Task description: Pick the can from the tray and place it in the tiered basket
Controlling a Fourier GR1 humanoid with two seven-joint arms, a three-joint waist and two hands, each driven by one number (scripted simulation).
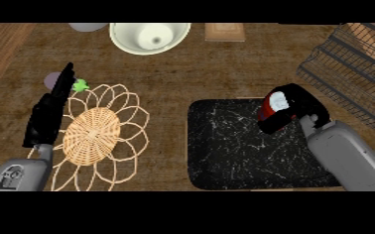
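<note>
A red and white can [275, 103] sits in my right hand [299, 108], whose black fingers curl round it above the upper right part of the black marbled tray [227, 148]. The black wire tiered basket [343, 72] stands at the right edge, a little beyond and to the right of the held can. My left hand [50, 111] rests open at the left, fingers straight and pointing up, beside the woven mat.
A woven wicker mat [95, 134] lies at the left with a small green object [81, 85] at its upper edge. A white bowl [150, 37] and a small wooden block [224, 31] sit at the back.
</note>
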